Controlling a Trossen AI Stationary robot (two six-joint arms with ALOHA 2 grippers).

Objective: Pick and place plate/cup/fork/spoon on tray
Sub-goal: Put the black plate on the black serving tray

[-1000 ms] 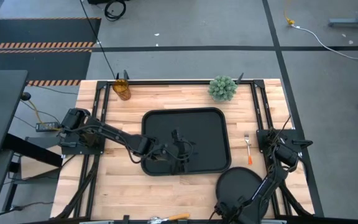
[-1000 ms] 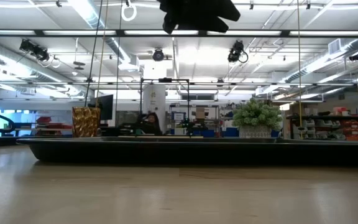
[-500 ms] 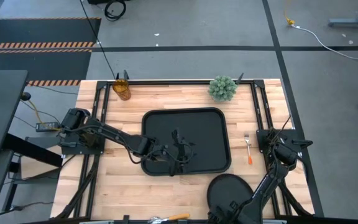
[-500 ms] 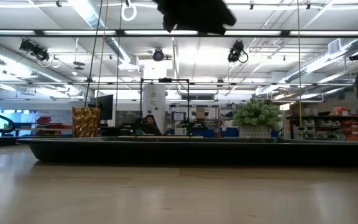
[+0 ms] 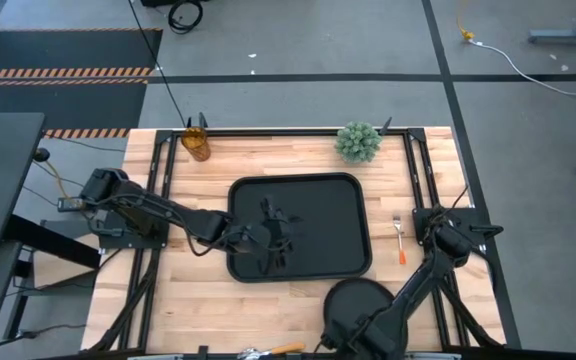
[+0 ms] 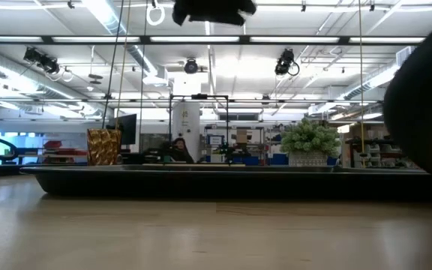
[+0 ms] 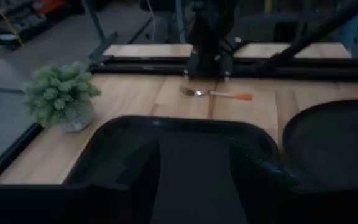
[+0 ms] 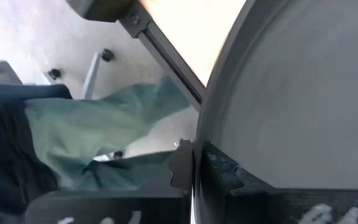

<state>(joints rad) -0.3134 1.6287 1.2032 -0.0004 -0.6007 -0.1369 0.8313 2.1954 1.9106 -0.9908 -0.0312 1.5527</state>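
Observation:
The round black plate (image 5: 360, 303) hangs over the table's near right part, just short of the black tray (image 5: 313, 200); my right gripper (image 5: 353, 336) is shut on it. In the low view the plate (image 6: 426, 90) is a dark mass at the right. My left gripper (image 5: 283, 240) hovers open over the tray's near left part with nothing between its fingers (image 7: 145, 165). The fork (image 5: 400, 240) lies on the wood right of the tray. At the far left stands the amber cup (image 5: 196, 144). The spoon's orange handle (image 5: 283, 349) shows at the near edge. My right gripper pinches the plate's rim (image 8: 205, 124) between its two fingers, on the side toward the table's near edge. The fingers come from above, pointing steeply down. The plate is lifted clear of the table.
A spiky green plant (image 5: 358, 142) in a small pot stands at the far edge, just beyond the tray's far right corner. Dark frame rails run along the table's left and right sides. Bare wood lies left of the tray and between the tray and the near edge.
My right gripper has carried the plate up and toward the table's left, closer to the tray's near right corner. My left gripper has risen over the tray and drawn a little toward the table's left, its fingers as far apart as before.

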